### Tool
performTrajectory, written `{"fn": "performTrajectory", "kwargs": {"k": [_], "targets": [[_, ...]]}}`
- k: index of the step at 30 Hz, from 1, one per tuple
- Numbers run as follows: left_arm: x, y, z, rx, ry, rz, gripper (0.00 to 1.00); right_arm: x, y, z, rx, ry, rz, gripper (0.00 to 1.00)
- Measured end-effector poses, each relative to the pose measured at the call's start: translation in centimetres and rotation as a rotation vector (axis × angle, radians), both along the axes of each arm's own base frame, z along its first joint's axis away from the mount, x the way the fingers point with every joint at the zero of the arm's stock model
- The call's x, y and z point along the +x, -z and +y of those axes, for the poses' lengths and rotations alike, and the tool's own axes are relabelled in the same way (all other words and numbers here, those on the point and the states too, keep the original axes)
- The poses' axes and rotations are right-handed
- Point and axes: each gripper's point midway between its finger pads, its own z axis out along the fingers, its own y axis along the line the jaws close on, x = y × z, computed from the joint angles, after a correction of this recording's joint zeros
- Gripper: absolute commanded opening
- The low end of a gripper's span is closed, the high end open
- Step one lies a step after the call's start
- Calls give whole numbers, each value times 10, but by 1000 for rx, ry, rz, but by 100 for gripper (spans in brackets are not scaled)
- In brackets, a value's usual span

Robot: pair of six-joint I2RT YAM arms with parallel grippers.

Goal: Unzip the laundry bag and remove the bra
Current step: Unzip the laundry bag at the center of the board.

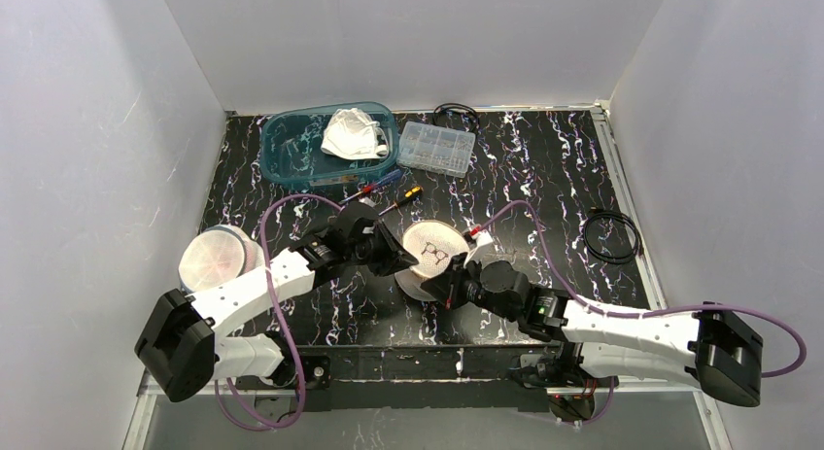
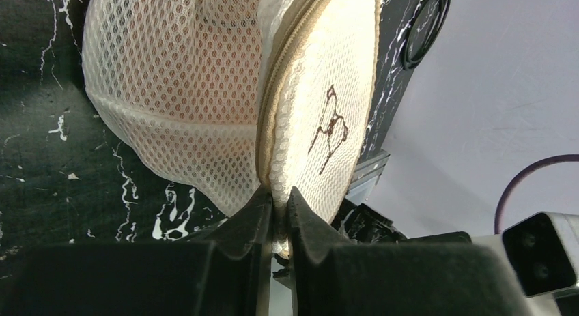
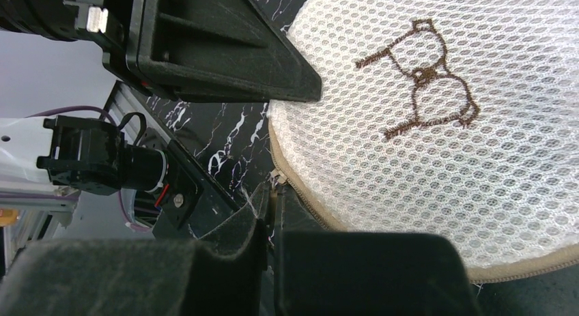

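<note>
The left gripper [image 2: 276, 196] clamps the round cream mesh laundry bag [image 2: 177, 77]; the right gripper [image 3: 271, 193] pinches its small zipper pull [image 3: 276, 177] shallowly, so pulling risks slippage.

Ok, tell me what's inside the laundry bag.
Through the mesh of the laundry bag only a faint pinkish tint shows in the left wrist view. What it belongs to is hidden by the fabric, and the zipper looks closed along the part in view.

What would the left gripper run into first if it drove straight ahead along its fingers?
The laundry bag: the left gripper is shut on its rim at the zipper seam, so any advance likely presses straight into the mesh body. What lies beyond the bag is hidden.
</note>
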Motion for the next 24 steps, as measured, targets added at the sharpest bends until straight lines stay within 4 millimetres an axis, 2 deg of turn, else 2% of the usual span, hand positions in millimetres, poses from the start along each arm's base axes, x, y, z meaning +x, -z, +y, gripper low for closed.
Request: {"fn": "performTrajectory", "kwargs": {"k": [6, 14, 24], "targets": [[2, -4, 1, 13, 0, -10, 0, -2, 1, -6, -24, -3, -3, 1], [4, -11, 0, 27, 42, -60, 0, -3, 4, -25, -86, 25, -3, 1], [1, -19, -13, 22, 207, -127, 0, -3, 7, -48, -185, 44, -31, 1]]}}
